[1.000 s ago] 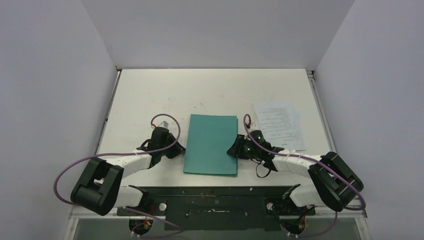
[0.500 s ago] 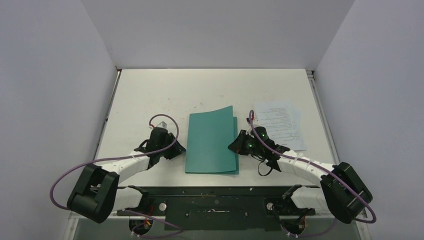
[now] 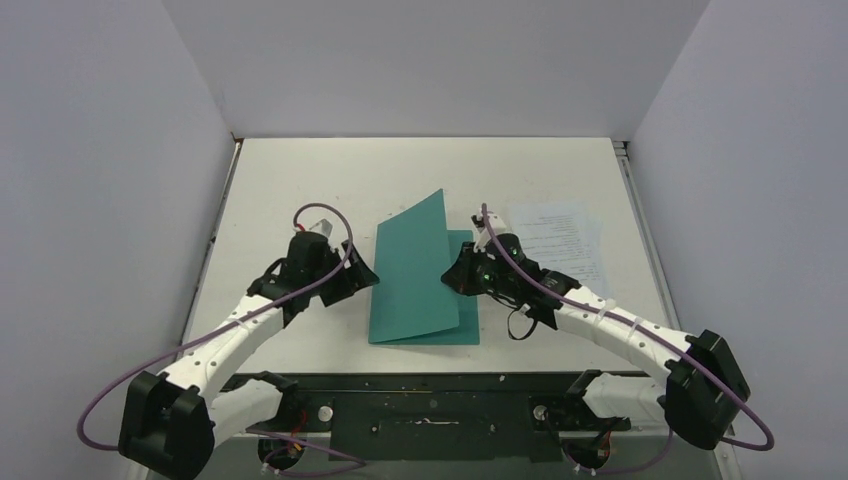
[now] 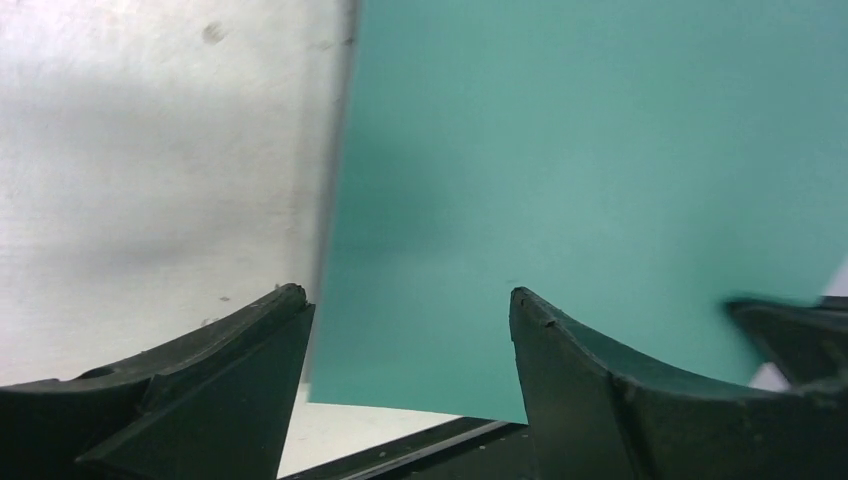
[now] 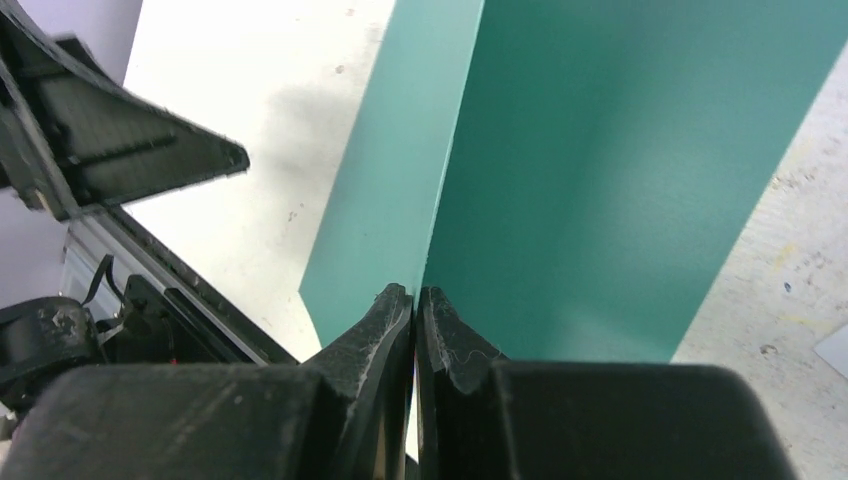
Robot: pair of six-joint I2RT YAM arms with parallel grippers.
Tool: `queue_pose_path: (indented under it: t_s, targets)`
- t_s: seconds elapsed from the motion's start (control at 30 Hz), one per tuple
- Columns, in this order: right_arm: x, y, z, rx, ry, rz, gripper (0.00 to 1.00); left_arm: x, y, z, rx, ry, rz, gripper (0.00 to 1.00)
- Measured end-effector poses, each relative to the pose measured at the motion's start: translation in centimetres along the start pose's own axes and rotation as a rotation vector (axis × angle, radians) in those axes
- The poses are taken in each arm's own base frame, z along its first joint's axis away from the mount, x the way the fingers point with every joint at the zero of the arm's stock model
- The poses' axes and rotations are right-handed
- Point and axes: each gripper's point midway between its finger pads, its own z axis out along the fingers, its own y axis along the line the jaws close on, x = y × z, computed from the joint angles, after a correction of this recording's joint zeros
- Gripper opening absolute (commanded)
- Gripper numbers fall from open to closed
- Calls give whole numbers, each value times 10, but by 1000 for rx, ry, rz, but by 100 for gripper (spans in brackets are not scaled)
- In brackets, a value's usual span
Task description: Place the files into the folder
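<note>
The flat teal-green card folder [image 3: 412, 295] lies half-open on the white desk [image 3: 300, 185], its cover's edge pinched in the right jaws; the left jaws stand wide.

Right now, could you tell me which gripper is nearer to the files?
Right. The right gripper pinches the folder beside the files; the left gripper is open on the folder's far side.

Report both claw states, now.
Left claw: open, empty.
Right claw: shut on the lifted cover of the folder.
</note>
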Motion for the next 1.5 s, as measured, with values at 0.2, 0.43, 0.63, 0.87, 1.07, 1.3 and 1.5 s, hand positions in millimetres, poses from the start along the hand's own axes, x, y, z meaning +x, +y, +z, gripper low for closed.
queue_pose_path:
  t_s: [0.2,0.43,0.63,0.87,1.07,1.3,1.5]
  targets:
    - [-10,36,-11,7,-8,-122,5,-35,-59,-36,147,-55,45,77]
    - [-17,58,-17,60,0,-239,5,-57,-104,-72,250,-74,71,80]
    - [-17,80,-19,114,11,-341,5,-78,-141,-91,332,-95,93,81]
    - [-18,109,-21,169,-3,-452,5,-85,-152,-86,336,-73,93,82]
    - [-10,134,-20,203,-16,-556,5,-77,-145,-76,301,-29,100,79]
    - [3,154,-16,279,-41,-699,5,-69,-133,-72,261,-1,140,61]
    - [8,164,-11,348,-72,-792,5,-57,-111,-69,193,25,181,37]
